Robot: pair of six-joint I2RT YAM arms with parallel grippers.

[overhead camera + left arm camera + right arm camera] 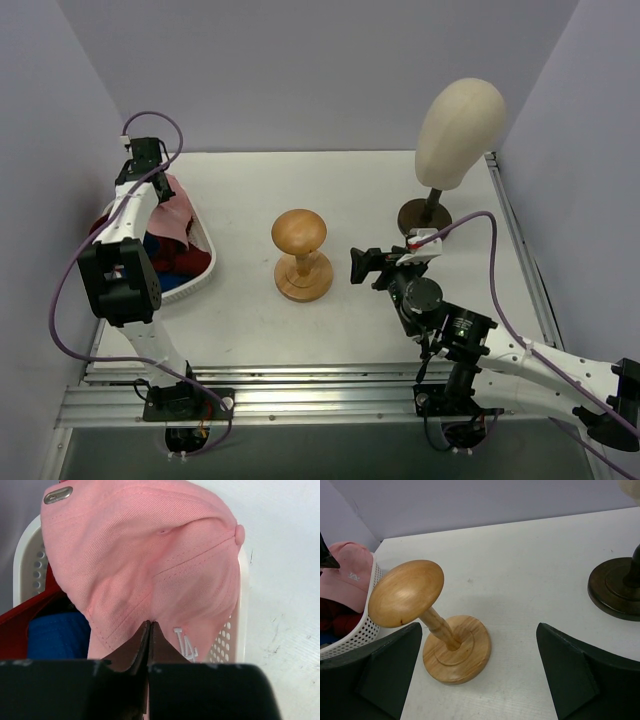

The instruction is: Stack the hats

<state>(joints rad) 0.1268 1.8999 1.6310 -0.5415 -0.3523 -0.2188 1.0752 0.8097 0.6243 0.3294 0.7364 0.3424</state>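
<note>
Pink cap [150, 555] pinched by left hand [149, 630] reads clearly only from its wrist; right hand [479, 645] spread wide.

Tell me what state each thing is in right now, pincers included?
Left pincer: shut on the pink cap.
Right pincer: open, empty.
Pink cap: gripped, at the basket.
Basket: holding a red hat and a blue hat.
Wooden stand: upright, bare.
Head form: upright, bare.
</note>
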